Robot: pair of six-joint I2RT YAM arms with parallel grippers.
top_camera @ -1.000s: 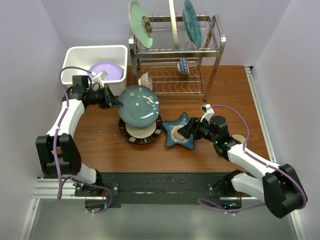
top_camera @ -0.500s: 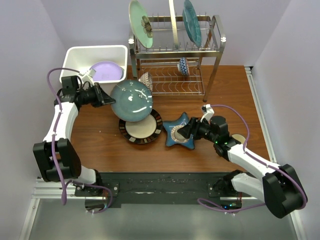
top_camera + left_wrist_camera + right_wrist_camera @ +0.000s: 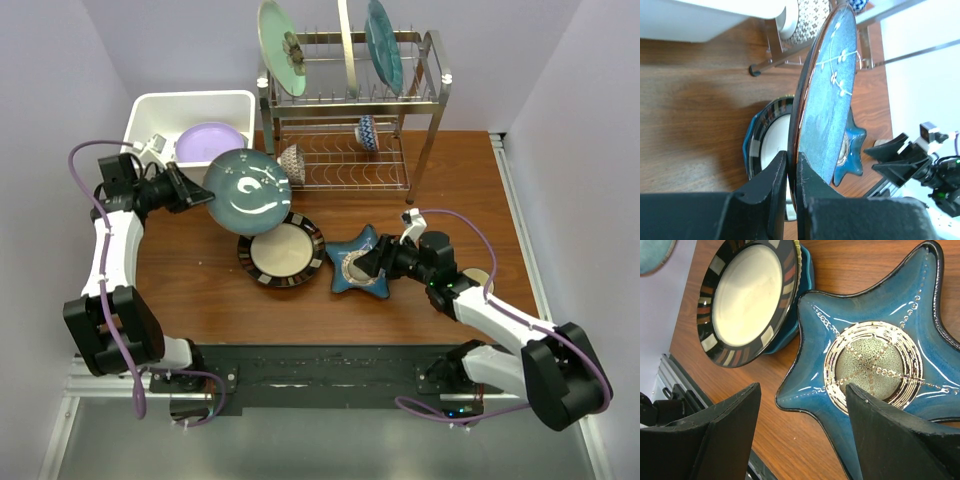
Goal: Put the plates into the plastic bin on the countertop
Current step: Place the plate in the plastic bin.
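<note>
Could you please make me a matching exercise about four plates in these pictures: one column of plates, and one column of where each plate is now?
Plates:
1. teal plate
2. lavender plate
3. star-shaped blue plate
4. striped-rim plate

Places:
A. on top of a dark blue plate
B. inside the white plastic bin
C. clamped in the left gripper
D. directly on the wooden table

Pairs: 1-C, 2-B, 3-D, 4-A.
</note>
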